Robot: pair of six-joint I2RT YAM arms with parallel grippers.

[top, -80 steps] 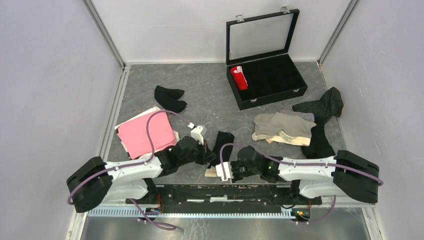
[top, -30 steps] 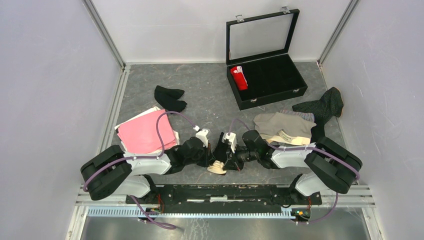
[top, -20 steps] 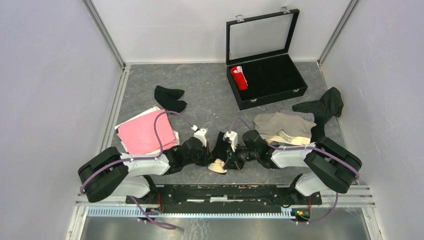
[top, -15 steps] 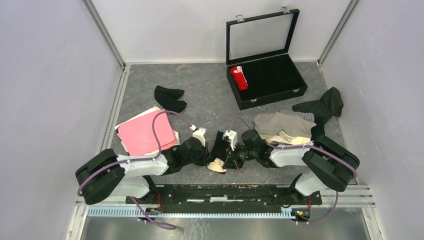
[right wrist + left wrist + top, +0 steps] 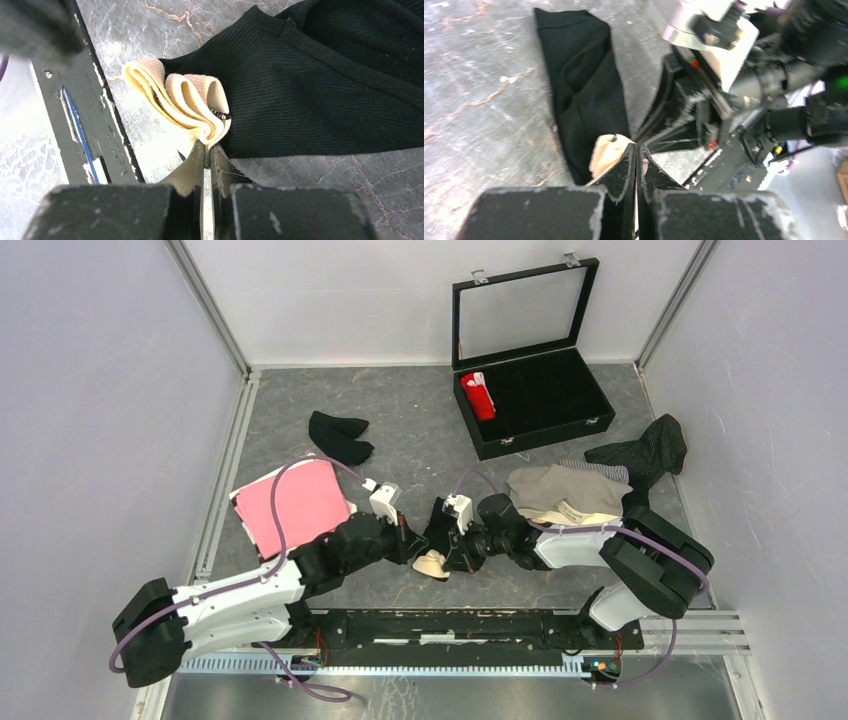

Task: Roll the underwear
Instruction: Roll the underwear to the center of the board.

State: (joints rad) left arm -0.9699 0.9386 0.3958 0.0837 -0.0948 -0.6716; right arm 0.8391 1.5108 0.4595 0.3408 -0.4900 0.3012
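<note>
The table (image 5: pixel 420 430) shows open grey surface beyond both arms. The black underwear (image 5: pixel 325 90) lies near its front edge, with the beige waistband (image 5: pixel 185 105) folded. The right gripper (image 5: pixel 209 147) is clamped on that fold. The left gripper (image 5: pixel 636 147), fingers pressed together, sits just beside it.

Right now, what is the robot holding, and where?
The right gripper pinches the black underwear by its folded cream band. The left gripper is shut beside it; a grip cannot be told.

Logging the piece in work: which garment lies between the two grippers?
The black garment with the cream band, at the near edge; the right gripper pinches that band. The pink piece, beige pile and small black piece lie apart.
</note>
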